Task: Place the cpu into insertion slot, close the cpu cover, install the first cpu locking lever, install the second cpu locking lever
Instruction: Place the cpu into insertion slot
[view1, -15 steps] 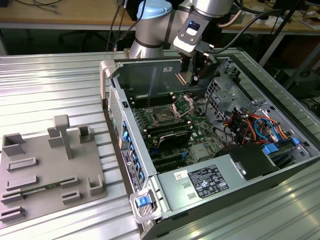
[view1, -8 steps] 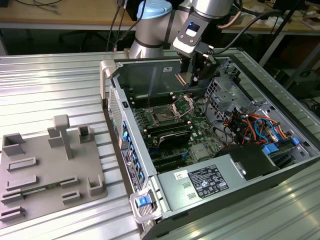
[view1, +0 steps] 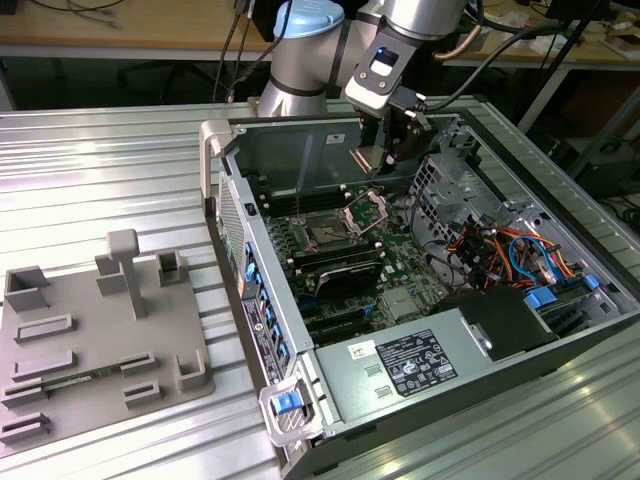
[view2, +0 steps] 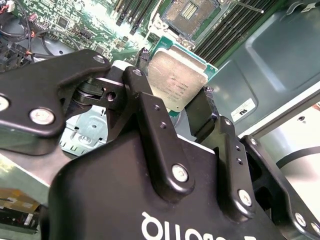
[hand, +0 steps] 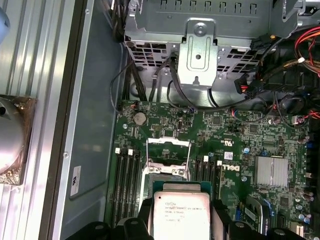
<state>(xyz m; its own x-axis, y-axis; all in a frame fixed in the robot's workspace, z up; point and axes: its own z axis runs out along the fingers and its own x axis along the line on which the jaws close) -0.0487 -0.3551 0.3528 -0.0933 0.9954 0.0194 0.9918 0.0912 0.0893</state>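
Closest to my wrist cameras, the end effector (view2: 172, 90) is clamped on the cpu (view2: 176, 80), with one black finger (view2: 150, 115) pressed against each of two opposite edges. The chip is a small flat square with a dull silver-grey metal lid, faint lines of print across the top and a thin green border showing around the lid. In the first wrist view the same chip (hand: 181, 212) faces the camera squarely, its corners slightly stepped. It is up in the air over the green board, not seated in anything.

Just past the chip I see the insertion slot (view2: 189, 11), its dark pin field bare inside a black rim. In the exterior view the slot (view1: 325, 232) lies flat on the board, and the cpu cover (view1: 366, 210), a shiny silver frame, stands tilted up at the edge of the slot on the exterior view's right. The end effector hangs above the cover, well clear of the slot.

Long black memory slots (hand: 127, 180) run beside the socket, and a finned grey heatsink (hand: 272, 171) sits further across the board. Beyond that are a perforated metal drive cage (hand: 200, 50) and bundles of red and orange cables (view1: 500, 250). The open computer case (view1: 300, 140) rests on a ribbed metal desk (view1: 100, 170), with a grey fixture tray (view1: 100, 330) off to the exterior view's left.
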